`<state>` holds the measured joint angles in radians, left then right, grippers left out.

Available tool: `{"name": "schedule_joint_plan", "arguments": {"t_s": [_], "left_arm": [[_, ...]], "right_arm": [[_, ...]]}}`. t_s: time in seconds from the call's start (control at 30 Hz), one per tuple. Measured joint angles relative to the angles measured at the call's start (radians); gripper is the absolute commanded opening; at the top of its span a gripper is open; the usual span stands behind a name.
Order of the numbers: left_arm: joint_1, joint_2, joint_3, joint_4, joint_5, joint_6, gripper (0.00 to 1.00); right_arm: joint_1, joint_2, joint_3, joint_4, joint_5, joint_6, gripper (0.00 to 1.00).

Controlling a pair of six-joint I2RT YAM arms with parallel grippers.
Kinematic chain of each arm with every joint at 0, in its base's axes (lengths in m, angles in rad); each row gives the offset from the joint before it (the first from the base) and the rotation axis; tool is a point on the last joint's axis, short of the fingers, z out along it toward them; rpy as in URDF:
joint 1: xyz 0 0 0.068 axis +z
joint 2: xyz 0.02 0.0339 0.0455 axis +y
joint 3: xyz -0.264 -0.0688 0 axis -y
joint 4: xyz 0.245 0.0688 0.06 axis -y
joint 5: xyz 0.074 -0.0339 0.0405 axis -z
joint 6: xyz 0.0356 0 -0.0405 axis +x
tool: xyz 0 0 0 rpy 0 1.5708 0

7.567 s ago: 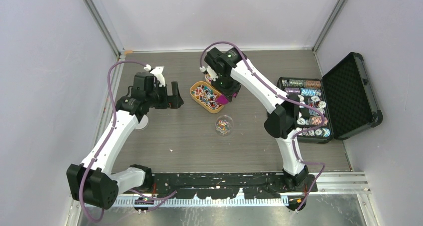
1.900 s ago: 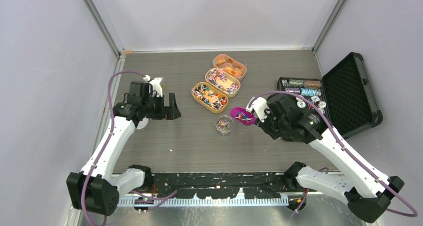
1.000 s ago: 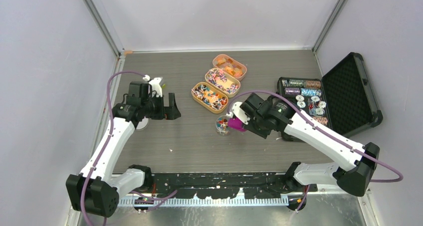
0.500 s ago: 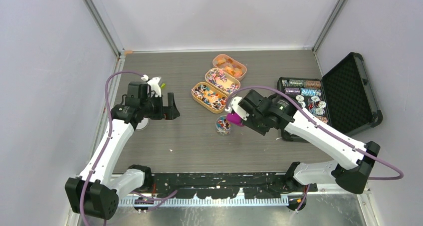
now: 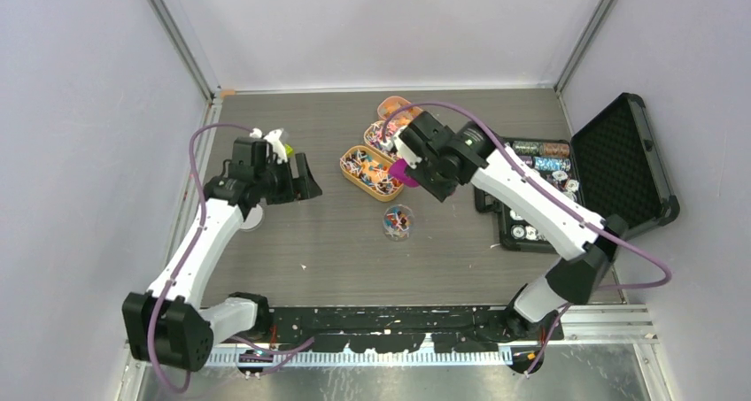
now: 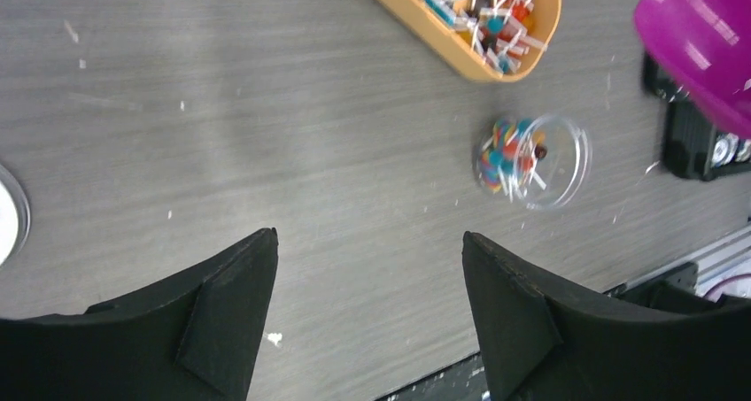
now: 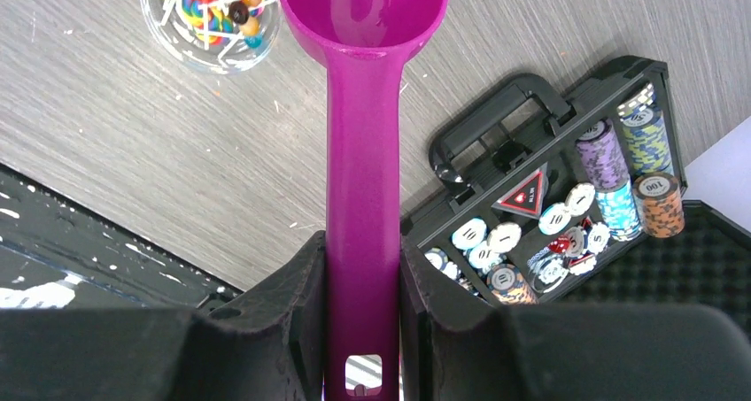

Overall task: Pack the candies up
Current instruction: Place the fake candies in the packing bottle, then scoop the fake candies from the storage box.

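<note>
Beside orange trays point(image 6: 447, 45), an empty magenta scoop point(image 7: 363, 109) is clamped by its handle in the right gripper point(image 7: 363, 268); the left gripper point(image 6: 367, 242) is spread open. Light, slippery candies point(image 6: 507, 153), seen in trays and clear jar point(image 6: 567, 175), are judged best scooped.

The top camera looks steeply down from high behind the arms, far from the clear cup point(image 5: 398, 221). Both wrist cameras hang close above the table point(image 6: 266, 109), facing down. All three views share that cup.
</note>
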<state>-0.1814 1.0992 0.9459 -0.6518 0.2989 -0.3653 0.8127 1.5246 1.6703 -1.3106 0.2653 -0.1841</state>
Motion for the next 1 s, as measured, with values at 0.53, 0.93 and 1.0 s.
{"name": "schedule_joint_plan", "arguments": {"t_s": [0.53,0.93,1.0], "left_arm": [[0.016,0.681,0.468,0.246,0.046,-0.151,0.32],[0.020,0.985,0.645,0.230,0.117,-0.122,0.21],[0.020,1.009,0.646,0.233,0.147,-0.127,0.20]], "right_arm": [[-0.010,0.428,0.320,-0.091,0.023,-0.040,0.01],[-0.024,0.591,0.448,-0.118,0.014,-0.087,0.00],[-0.025,0.603,0.449,-0.114,0.005,-0.096,0.01]]}}
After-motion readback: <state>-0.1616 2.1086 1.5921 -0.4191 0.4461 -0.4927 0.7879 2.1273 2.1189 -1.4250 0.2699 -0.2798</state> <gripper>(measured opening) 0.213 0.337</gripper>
